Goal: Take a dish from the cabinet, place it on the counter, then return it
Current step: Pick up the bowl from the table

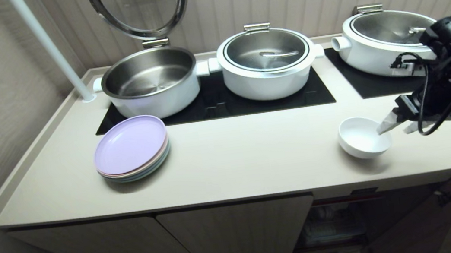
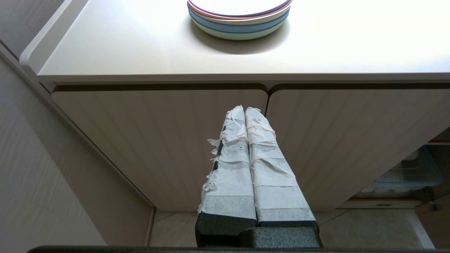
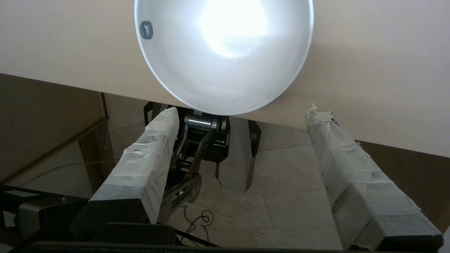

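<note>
Deep white ceramic bowl (image 1: pixel 363 136) set upright near front right edge of cream-beige table (image 1: pixel 255 157), right pincer (image 1: pixel 395 123) spread just beside its rim, left pincer (image 2: pixel 245 111) pressed together; return to open cabinet (image 1: pixel 334 221) still left.

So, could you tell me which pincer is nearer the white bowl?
The right pincer, open at the white bowl rim. The left pincer is shut, low before the closed cabinet doors.
</note>
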{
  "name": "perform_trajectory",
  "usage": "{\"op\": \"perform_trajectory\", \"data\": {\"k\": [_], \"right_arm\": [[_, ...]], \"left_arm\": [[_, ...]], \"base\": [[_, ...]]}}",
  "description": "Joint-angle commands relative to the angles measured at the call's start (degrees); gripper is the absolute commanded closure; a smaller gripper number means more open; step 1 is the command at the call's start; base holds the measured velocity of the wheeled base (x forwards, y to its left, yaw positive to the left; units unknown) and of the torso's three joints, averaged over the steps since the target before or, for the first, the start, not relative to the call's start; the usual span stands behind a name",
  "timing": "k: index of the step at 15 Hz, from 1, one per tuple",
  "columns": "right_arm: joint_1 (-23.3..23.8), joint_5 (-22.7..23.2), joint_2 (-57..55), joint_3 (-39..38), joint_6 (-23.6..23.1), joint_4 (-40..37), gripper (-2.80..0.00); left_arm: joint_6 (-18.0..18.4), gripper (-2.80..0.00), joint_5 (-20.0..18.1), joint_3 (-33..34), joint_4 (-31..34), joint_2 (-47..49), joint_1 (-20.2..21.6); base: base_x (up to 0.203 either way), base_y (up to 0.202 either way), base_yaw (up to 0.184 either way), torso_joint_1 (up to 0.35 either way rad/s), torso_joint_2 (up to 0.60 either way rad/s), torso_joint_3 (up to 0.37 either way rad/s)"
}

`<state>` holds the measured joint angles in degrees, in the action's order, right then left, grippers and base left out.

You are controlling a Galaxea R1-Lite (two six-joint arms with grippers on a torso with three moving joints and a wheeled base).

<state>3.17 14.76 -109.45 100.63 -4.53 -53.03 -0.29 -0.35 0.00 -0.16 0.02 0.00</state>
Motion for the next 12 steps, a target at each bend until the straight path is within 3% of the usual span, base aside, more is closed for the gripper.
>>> {"op": "perform_trajectory", "data": {"k": [1,8,12], "right_arm": [[0.0,0.0,-0.9,0.0,0.0,-0.3,-2.80],[0.0,-0.7,-5.2,2.2,-0.2,0.4,-2.80],[0.0,-2.5,-8.3,2.4,0.0,4.9,-2.80]], "left_arm": [[-0.1,0.00,0.0,0.0,0.0,0.0,0.0],[-0.1,0.00,0.0,0.0,0.0,0.0,0.0],[-0.1,0.00,0.0,0.0,0.0,0.0,0.0]], "base": [[0.000,0.000,0.000,0.000,0.00,0.000],[0.000,0.000,0.000,0.000,0.00,0.000],[0.000,0.000,0.000,0.000,0.00,0.000]]}}
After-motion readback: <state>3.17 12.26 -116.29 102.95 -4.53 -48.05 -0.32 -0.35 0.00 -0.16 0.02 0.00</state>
